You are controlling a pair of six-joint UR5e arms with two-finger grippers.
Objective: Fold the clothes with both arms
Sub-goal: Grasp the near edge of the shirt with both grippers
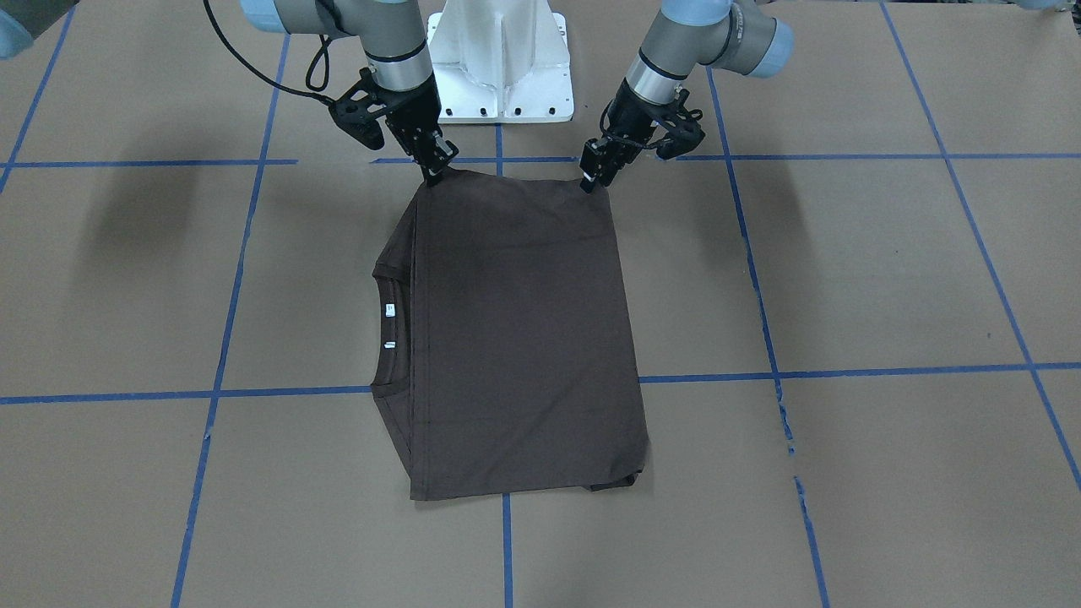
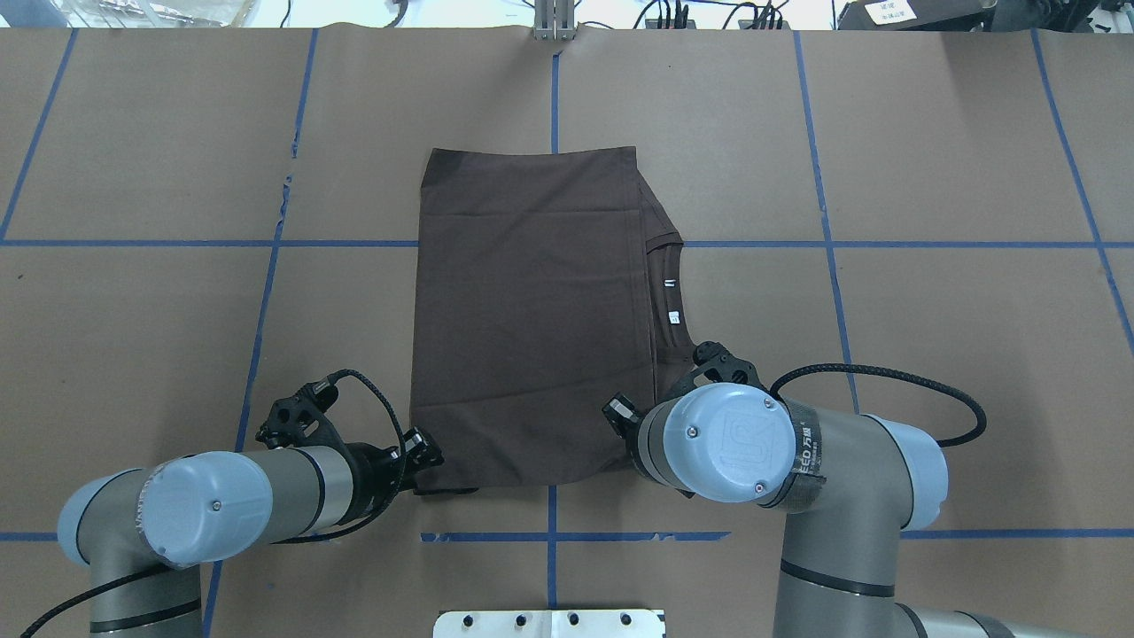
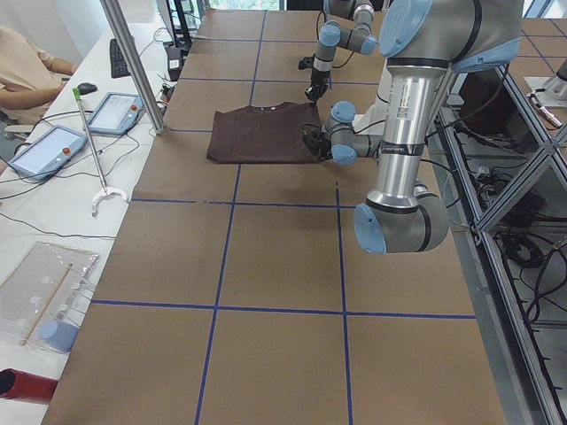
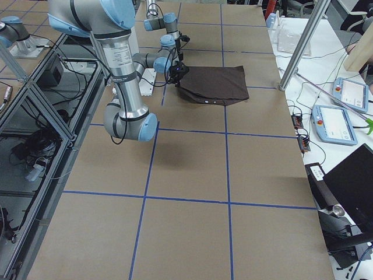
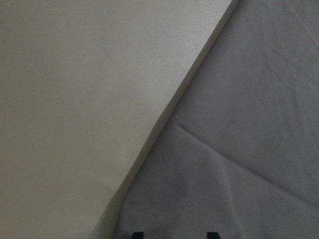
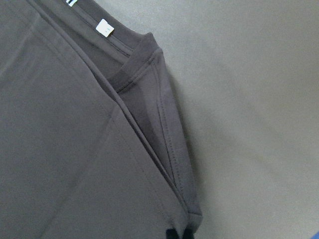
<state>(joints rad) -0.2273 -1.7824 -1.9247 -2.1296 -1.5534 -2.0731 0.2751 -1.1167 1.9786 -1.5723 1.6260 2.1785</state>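
Note:
The dark brown T-shirt [image 1: 519, 329] lies folded into a rectangle on the brown paper, its ribbed neck and white labels [image 1: 389, 310] showing at one side. My right gripper [image 1: 435, 171] is shut on the shirt's near corner by the neck; in the right wrist view its tips [image 6: 178, 234] meet on the folded edge. My left gripper [image 1: 591, 180] stands at the other near corner. In the left wrist view its fingertips [image 5: 137, 235] sit apart over the cloth [image 5: 249, 149], so it is open. Overhead, the right wrist hides its own fingers.
The white pedestal base [image 1: 500, 59] stands just behind the grippers. Blue tape lines [image 1: 507, 540] grid the paper. In the side views, tablets [image 3: 118, 112] and a metal post [image 3: 133, 62] stand beyond the table's far edge, with a person's arm [image 3: 27, 57] there.

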